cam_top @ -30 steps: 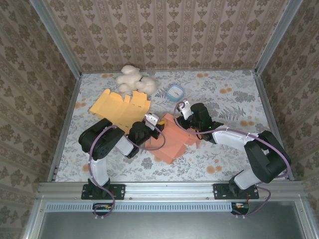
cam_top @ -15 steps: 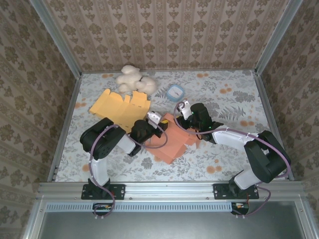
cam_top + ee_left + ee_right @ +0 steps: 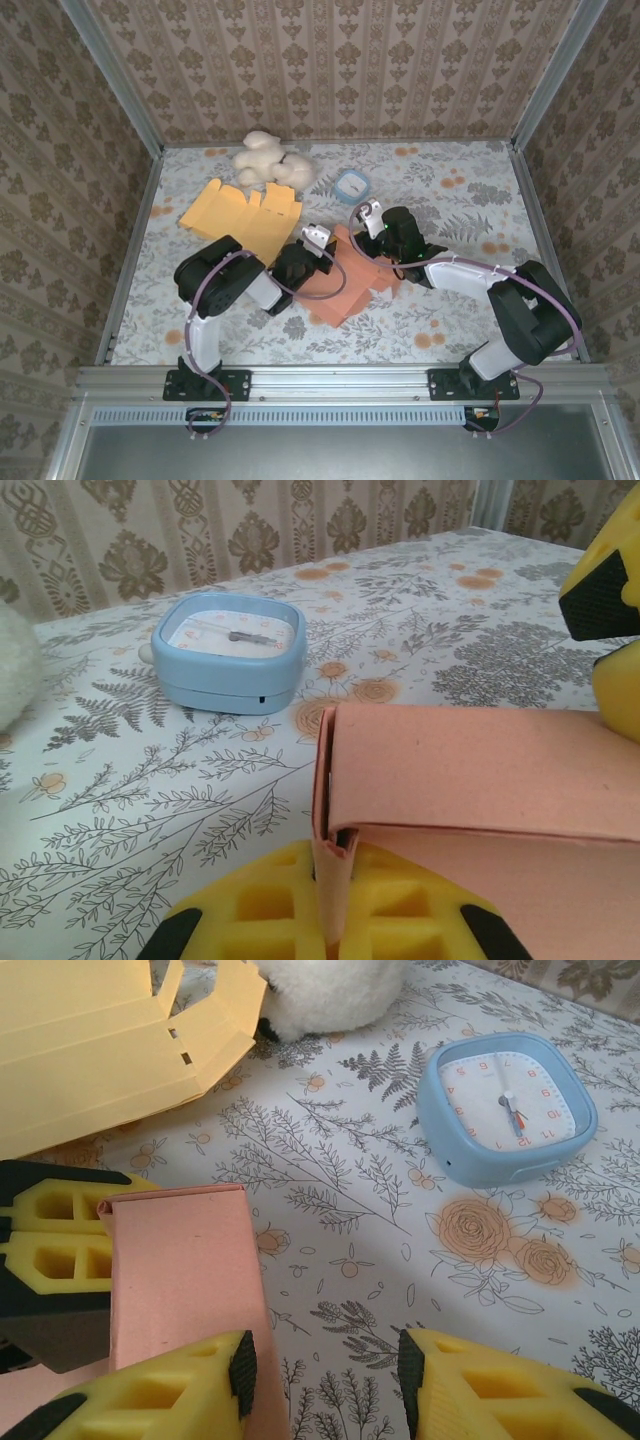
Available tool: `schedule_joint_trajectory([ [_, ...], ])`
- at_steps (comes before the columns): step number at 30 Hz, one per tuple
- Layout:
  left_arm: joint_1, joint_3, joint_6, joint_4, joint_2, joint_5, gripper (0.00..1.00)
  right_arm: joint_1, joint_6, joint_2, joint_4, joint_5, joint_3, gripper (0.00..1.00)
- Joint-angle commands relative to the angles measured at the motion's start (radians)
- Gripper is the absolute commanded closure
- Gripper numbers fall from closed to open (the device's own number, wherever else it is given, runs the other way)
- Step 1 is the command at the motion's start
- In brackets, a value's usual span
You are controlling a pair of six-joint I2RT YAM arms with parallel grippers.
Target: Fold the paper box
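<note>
Left gripper [image 3: 335,920] is pinched shut on a raised edge of the pink paper box [image 3: 480,770], with the thin card squeezed between its yellow fingers [image 3: 260,905]. Right gripper [image 3: 325,1370] stands part-way open over the same flap. One finger seems to rest against the card, though the angle makes that hard to call, and nothing sits between its jaws. The box lies near the middle of the table [image 3: 470,200], between the two arms.

Trouble could start at that pinch: pull too hard and the card creases off its fold line or tears. If the right gripper pushes unevenly, the whole box may skid toward the blue clock [image 3: 505,1105] just beyond it. Farther off, toward the far left corner, lie a flat yellow box [image 3: 240,215] and a white plush toy [image 3: 268,160].
</note>
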Motion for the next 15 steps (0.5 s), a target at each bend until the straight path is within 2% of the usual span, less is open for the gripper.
schedule_joint_trajectory([
  [1,-0.004,0.023,0.008,-0.004,0.042,-0.133,1.00,0.011,0.010,0.039,-0.088,0.006,-0.011,0.55],
  [3,-0.004,0.024,0.013,-0.003,0.051,-0.135,0.99,0.011,0.014,0.044,-0.086,0.006,-0.010,0.55],
  [7,-0.003,0.018,0.037,-0.004,0.056,-0.101,0.82,0.011,0.023,0.051,-0.086,0.008,-0.008,0.55],
  [15,0.037,-0.014,0.026,-0.005,0.069,-0.027,0.72,0.011,0.029,0.051,-0.088,0.011,-0.008,0.55],
])
